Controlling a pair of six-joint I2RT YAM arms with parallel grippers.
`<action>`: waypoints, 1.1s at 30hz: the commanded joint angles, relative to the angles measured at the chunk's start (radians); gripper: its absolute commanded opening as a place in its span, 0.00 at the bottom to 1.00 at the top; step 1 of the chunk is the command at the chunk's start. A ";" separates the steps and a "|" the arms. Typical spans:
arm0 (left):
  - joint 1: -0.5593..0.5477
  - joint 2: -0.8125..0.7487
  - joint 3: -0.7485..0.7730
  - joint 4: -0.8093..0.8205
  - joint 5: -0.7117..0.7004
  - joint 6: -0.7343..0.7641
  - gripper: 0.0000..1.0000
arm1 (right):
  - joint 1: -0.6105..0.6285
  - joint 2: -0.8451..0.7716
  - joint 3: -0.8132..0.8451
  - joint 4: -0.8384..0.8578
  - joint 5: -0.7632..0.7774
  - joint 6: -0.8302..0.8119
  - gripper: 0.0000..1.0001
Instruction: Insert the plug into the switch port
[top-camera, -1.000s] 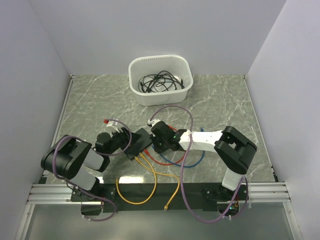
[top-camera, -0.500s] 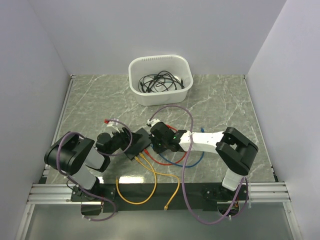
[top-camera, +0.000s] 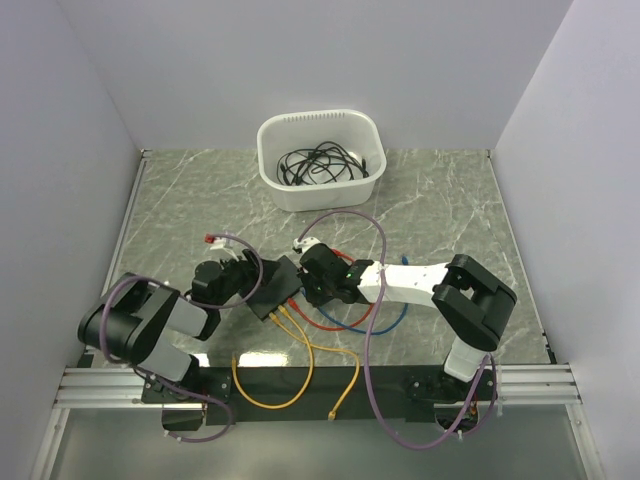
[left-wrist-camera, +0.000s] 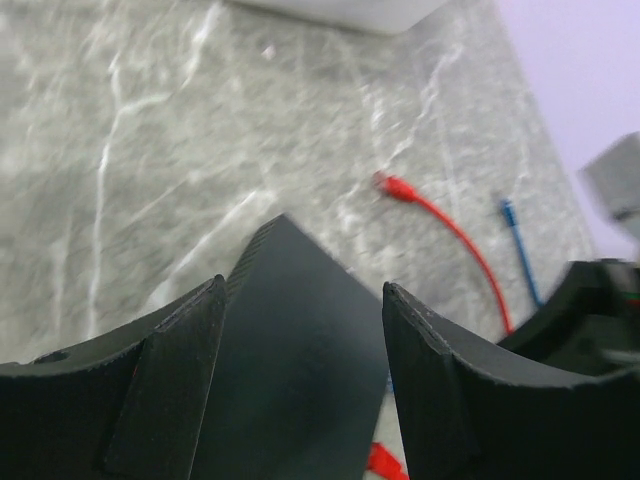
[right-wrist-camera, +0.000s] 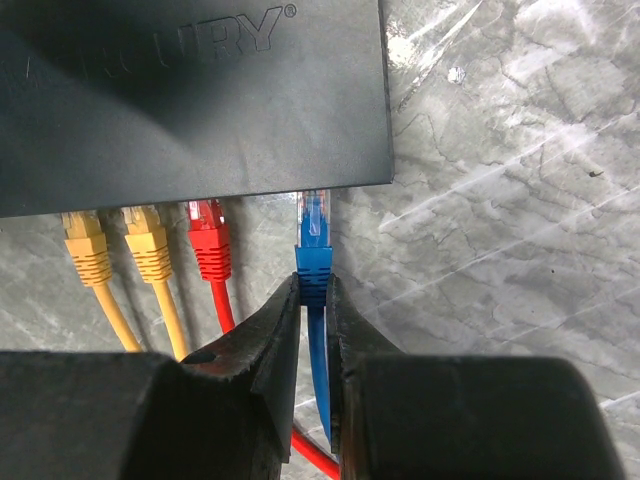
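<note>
The flat black switch box (top-camera: 283, 284) lies between my two grippers. In the right wrist view, its port edge (right-wrist-camera: 200, 195) holds two yellow plugs (right-wrist-camera: 88, 245) and a red plug (right-wrist-camera: 208, 240). My right gripper (right-wrist-camera: 313, 287) is shut on the blue plug (right-wrist-camera: 313, 235). The plug's clear tip meets the port edge at the right end of the row and sticks out further than the others. My left gripper (left-wrist-camera: 300, 295) straddles the box's far end (left-wrist-camera: 300, 330), its fingers part open. The right gripper also shows in the top view (top-camera: 312, 285).
A white tub (top-camera: 322, 195) of black cables stands at the back. Yellow cables (top-camera: 270, 400) loop toward the near edge. Red and blue cables (top-camera: 345, 322) trail under the right arm. A loose red plug (left-wrist-camera: 395, 187) lies beyond the box.
The left arm's elbow has shifted a little and its gripper has barely moved. The right gripper stays shut on the blue plug at the port edge.
</note>
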 joint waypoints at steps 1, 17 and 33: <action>0.004 0.064 0.037 0.007 -0.017 0.021 0.69 | 0.007 -0.010 0.052 0.032 0.028 0.006 0.00; 0.004 0.196 0.052 0.096 0.060 0.012 0.69 | 0.009 0.021 0.078 0.030 0.094 0.039 0.00; 0.004 0.271 0.069 0.168 0.206 0.025 0.67 | 0.024 0.040 0.072 0.134 0.010 0.012 0.00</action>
